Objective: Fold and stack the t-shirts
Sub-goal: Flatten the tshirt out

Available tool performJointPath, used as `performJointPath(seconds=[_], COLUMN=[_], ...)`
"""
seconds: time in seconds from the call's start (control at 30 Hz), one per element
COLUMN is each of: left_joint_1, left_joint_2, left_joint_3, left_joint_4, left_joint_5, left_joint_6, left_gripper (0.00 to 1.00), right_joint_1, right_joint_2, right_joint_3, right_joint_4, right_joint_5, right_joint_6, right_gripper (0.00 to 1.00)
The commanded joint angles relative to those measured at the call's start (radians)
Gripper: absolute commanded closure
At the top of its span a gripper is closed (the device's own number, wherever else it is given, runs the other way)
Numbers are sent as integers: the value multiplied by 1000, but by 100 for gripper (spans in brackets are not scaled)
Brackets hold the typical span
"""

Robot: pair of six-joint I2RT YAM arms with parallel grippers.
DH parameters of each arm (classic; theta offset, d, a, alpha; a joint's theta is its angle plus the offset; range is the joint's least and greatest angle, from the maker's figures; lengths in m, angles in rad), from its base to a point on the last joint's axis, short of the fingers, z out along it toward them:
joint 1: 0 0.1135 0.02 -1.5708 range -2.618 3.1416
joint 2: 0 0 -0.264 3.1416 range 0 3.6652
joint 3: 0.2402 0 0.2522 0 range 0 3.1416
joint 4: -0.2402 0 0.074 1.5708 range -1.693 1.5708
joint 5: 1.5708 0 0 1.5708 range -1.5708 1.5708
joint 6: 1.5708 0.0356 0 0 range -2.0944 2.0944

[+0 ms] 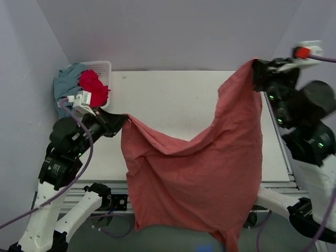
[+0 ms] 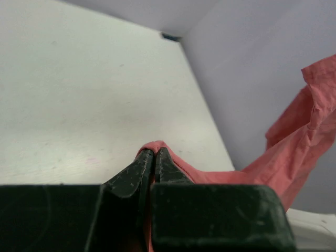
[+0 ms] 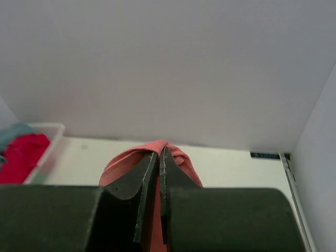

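A white table (image 1: 173,100) filled the middle of the top view, boxed in by plain pale walls (image 1: 173,31) at the back and both sides. The salmon-red t-shirt (image 1: 194,173) hung stretched across the lower centre, sagging past the table's near edge. The left gripper (image 1: 122,119) was clamped on its corner at centre left, and the right gripper (image 1: 256,68) on its corner at upper right. At upper left, a white basket (image 1: 104,67) held the crimson t-shirt (image 1: 93,86) and the grey-blue t-shirt (image 1: 65,81).
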Motion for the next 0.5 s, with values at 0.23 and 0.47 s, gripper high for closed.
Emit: performJointPath(seconds=[0.23,0.47], left_joint_1=[16,99], left_joint_2=[417,858], left_joint_3=[-314,-288], left_joint_4=[333,570], left_joint_5=[-440,-422], left_joint_6=[81,83], left_gripper=[100,100], right_joint_1=[-215,-272], right_joint_2=[463,843], right_joint_3=[-288,-158], right_joint_4=[289,295], right_joint_5=[20,56], right_joint_6=[-23,-34], right_gripper=[92,92])
